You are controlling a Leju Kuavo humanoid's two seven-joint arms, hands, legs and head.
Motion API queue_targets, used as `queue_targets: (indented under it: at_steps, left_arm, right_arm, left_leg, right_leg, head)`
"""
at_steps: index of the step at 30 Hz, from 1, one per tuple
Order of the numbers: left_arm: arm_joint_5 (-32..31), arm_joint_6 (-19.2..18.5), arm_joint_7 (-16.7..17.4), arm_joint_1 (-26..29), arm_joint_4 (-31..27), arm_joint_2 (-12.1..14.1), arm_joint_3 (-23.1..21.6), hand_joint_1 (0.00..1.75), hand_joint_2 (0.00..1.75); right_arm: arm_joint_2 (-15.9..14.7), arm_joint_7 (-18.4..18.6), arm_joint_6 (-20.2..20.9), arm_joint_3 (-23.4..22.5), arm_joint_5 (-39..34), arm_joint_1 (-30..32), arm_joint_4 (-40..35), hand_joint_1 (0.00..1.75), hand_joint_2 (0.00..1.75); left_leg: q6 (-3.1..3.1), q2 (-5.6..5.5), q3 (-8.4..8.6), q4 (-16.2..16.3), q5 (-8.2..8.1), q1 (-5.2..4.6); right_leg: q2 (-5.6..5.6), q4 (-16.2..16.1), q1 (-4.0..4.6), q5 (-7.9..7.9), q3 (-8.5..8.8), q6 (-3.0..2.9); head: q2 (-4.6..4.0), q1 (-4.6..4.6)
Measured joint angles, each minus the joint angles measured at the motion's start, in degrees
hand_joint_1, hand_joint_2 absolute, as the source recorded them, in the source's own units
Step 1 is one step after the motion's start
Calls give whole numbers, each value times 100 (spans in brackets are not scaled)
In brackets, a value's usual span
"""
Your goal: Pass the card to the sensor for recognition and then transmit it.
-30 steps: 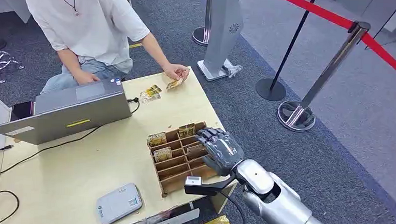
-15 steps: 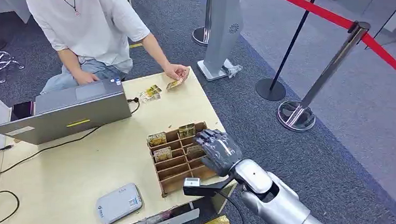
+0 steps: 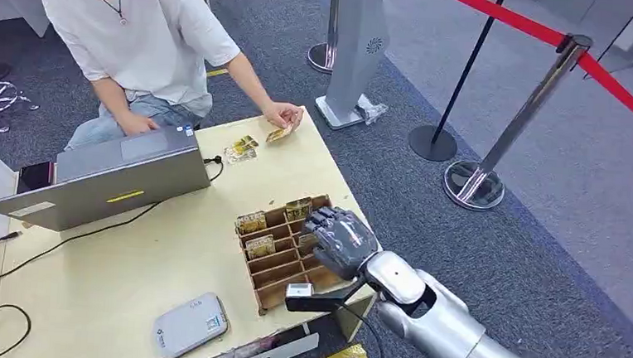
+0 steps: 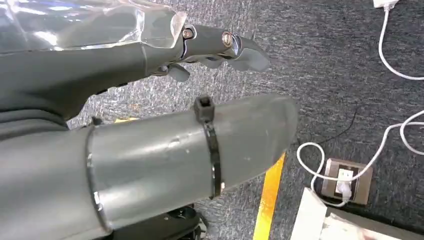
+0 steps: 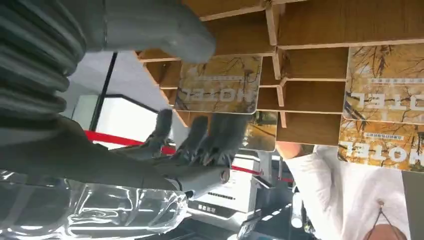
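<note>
Over the wooden card rack (image 3: 280, 251) on the bench (image 3: 126, 259), head view, we see the right robot hand (image 3: 336, 238) above the right-side slots. Right wrist view: its fingers (image 5: 210, 140) spread around a hotel card (image 5: 220, 84) standing in its slot; grip unclear. Left wrist view: left robot hand (image 4: 150, 100) hangs over carpet, fingers loosely curled, holding nothing.

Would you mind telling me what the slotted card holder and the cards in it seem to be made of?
Card holder: looks like unfinished wood or thick board, with matte brown, flat-cut dividers. Cards: probably glossy printed plastic; thin, rounded corners, "HOTEL" lettering, though laminated paper is possible.
</note>
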Motion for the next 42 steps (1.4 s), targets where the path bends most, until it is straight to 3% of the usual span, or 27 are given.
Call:
queue_targets:
  at_steps: [10, 12, 25, 30, 36, 42]
  left_arm:
    - [0, 2, 2, -1, 0, 2, 0, 0, 0]
    - [-2, 4, 0, -1, 0, 2, 0, 0, 0]
    - [-9, 9, -11, -2, 0, 2, 2, 0, 0]
    - [-9, 31, -26, -1, 0, 0, 0, 0, 0]
    - [-9, 101, -53, -4, 0, -11, 0, 0, 0]
    - [18, 199, -68, -12, 0, -46, 0, 0, 0]
  right_arm:
    - [4, 0, -18, 107, -52, -106, 88, 161, 175]
    - [4, 9, -26, 118, -87, -108, 92, 173, 175]
    - [4, -41, -400, 127, -94, -122, 13, 175, 175]
    - [4, -218, -1188, 28, -92, -159, -363, 175, 175]
    - [81, -737, -2060, -116, -472, -411, -610, 175, 175]
    - [335, -1270, -2512, -92, -1091, -772, -603, 175, 175]
  left_leg:
    - [0, 0, 1, 0, 0, 0]
    - [0, 0, 1, 0, 0, 0]
    - [0, 0, 0, 0, 0, 0]
    - [0, 0, 0, 0, 0, 0]
    - [0, 1, 1, 0, 1, -1]
    - [0, 1, 1, 0, 1, 0]
  right_leg:
    - [0, 0, 0, 0, 0, 0]
    - [0, 0, 0, 0, 0, 0]
    - [0, 0, 0, 0, -1, 0]
    - [0, 0, 0, 0, 0, 0]
    - [1, 1, -1, 1, 1, 2]
    - [1, 2, 0, 2, 1, 2]
  head:
    - [0, 0]
    - [0, 0]
    - [0, -2]
    - [0, 0]
    - [0, 0]
    - [0, 0]
